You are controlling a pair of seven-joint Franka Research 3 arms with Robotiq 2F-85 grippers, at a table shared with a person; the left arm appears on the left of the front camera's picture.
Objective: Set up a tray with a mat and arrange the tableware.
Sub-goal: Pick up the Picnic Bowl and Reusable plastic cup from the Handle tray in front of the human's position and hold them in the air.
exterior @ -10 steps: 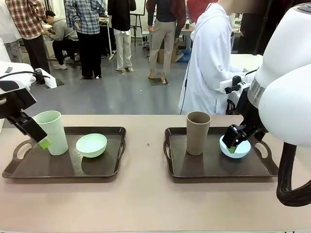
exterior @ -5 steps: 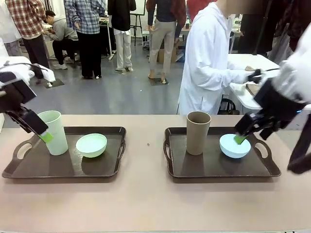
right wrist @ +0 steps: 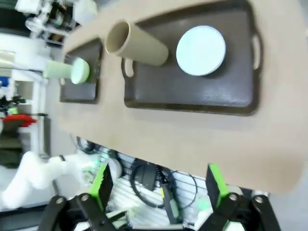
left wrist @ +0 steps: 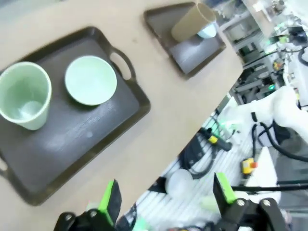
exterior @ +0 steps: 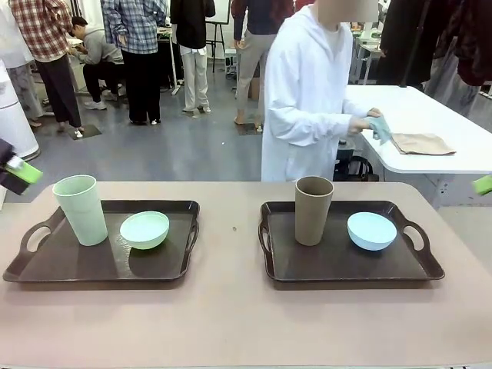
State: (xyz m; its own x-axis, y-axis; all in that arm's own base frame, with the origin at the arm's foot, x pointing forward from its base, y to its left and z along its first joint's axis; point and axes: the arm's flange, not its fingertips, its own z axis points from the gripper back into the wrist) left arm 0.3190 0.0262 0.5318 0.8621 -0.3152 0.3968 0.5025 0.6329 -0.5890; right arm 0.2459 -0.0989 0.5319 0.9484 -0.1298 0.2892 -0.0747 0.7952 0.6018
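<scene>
Both my claws were up high and off toward the sides of the surface (exterior: 231, 323), with nothing in them. My left claw (left wrist: 166, 197) was spread wide open, looking down past the surface's edge with the left tray (left wrist: 72, 144) above it in that view. My right claw (right wrist: 158, 185) was the same deal, wide open and empty, with the right tray (right wrist: 192, 91) across the top of its view. In the front view a green pad of each poked in at the picture's edges.

The pale green cup (exterior: 81, 209) stood upright at the left end of the left tray, and the mint bowl (exterior: 144, 229) sat just beside it, not touching. On the right tray the brown cup (exterior: 314, 209) stood upright with the light blue bowl (exterior: 372, 230) near it. The trays sat well apart, with a tiny dark speck (exterior: 234, 228) on the bare surface between them.

A person in a white coat (exterior: 307, 100) stood at the far side, turned toward a white side table (exterior: 453, 157). They had one hand (exterior: 360, 123) on a bluish cloth (exterior: 379, 127) next to a flat tan sheet (exterior: 421, 143). More people stood farther back.
</scene>
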